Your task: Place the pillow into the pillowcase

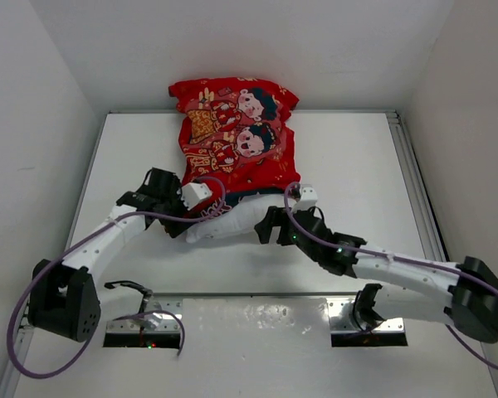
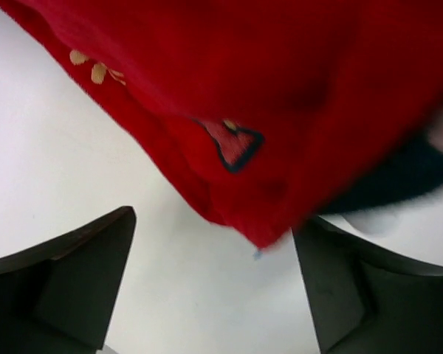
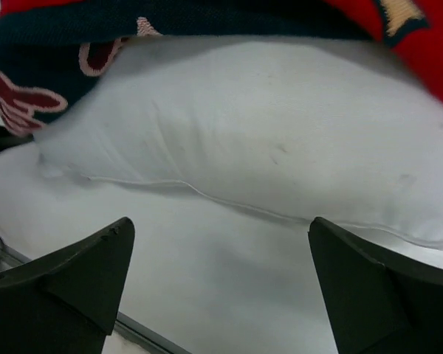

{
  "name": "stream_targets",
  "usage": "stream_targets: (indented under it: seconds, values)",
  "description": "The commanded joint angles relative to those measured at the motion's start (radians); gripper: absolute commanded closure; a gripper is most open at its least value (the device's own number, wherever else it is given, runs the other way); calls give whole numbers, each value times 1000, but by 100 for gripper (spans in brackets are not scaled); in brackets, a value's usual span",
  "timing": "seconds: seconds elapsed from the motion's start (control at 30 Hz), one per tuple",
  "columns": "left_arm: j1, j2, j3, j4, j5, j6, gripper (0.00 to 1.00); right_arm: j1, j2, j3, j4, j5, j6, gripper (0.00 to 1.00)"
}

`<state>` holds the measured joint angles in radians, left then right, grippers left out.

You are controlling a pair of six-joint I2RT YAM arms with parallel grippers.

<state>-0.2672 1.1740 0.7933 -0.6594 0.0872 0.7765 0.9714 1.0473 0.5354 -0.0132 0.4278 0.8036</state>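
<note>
The red pillowcase (image 1: 232, 133) with two cartoon figures lies at the table's far middle, covering most of the white pillow (image 1: 228, 220), whose near end sticks out. My left gripper (image 1: 178, 217) is open at the case's near-left corner. In the left wrist view the red corner (image 2: 266, 133) hangs just ahead of and between the fingers (image 2: 74, 287), not gripped. My right gripper (image 1: 270, 225) is open and empty over the near edge of the pillow's exposed end. In the right wrist view the pillow (image 3: 280, 140) and its seam lie ahead of the open fingers (image 3: 376, 295), under the case's edge (image 3: 421, 37).
The white table (image 1: 357, 166) has raised rails along its left and right edges (image 1: 415, 174). White walls close in the back and sides. The arm bases and mounting plates (image 1: 145, 323) sit at the near edge.
</note>
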Motion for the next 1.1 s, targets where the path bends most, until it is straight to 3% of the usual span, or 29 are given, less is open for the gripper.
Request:
stream_targets:
  seconds: [0.0,0.03,0.1,0.2,0.23,0.3,0.33,0.4,0.43,0.47,0.53,0.57,0.6,0.67,0.87,0.97,1.07]
  values:
    - [17,70,-20,193,14,27,12,6,94,-57,344,-8,286,1]
    - [17,114,-29,210,11,29,7,9,165,-80,439,-3,348,1]
    - [17,148,-35,260,-6,23,6,12,253,-89,537,0,477,1]
    - [20,180,-43,299,35,26,8,30,422,-49,717,-12,519,1]
    - [19,191,-39,299,58,32,18,35,457,-31,804,-6,499,1]
    - [20,205,-20,272,139,29,38,46,554,15,819,15,465,1]
    - [19,214,12,253,167,24,58,44,577,65,790,26,474,1]
    - [20,220,52,175,256,30,75,29,634,96,808,46,476,1]
    - [20,223,93,147,281,33,98,23,646,116,823,74,473,3]
    - [20,222,113,94,319,32,100,4,661,124,866,87,471,6]
    - [16,223,194,-16,370,41,100,-40,712,167,913,94,439,34]
    - [14,222,225,-60,381,44,100,-55,720,188,917,85,424,48]
    - [13,220,295,-104,396,49,100,-69,724,230,917,78,404,78]
    - [3,214,365,-257,453,69,100,-108,724,267,924,95,358,100]
    - [-27,200,593,-639,604,292,100,-166,654,354,1042,225,195,100]
    - [-50,200,642,-658,605,265,100,-149,652,423,1038,308,107,100]
    - [-56,197,696,-660,641,253,100,-113,701,524,877,439,59,100]
